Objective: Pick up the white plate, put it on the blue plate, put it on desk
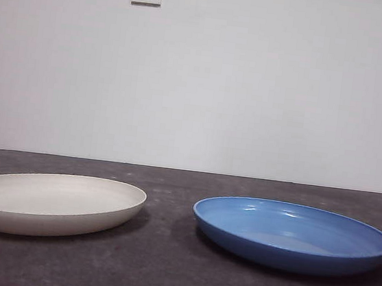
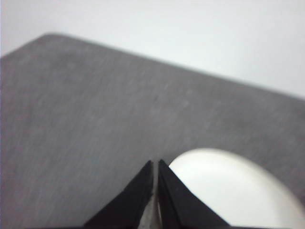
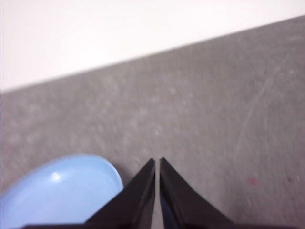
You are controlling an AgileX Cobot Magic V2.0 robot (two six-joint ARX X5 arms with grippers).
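White plate (image 1: 49, 203) and blue plate (image 1: 293, 234) apart on bench (image 1: 162, 271); left claw (image 2: 156, 164) clenched, empty; right claw (image 3: 157, 162) likewise.

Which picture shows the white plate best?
The front view: the white plate sits on the desk, almost whole, apart from the blue plate. The left wrist view shows only a blurry part beside the shut left gripper. The right wrist view shows none of it.
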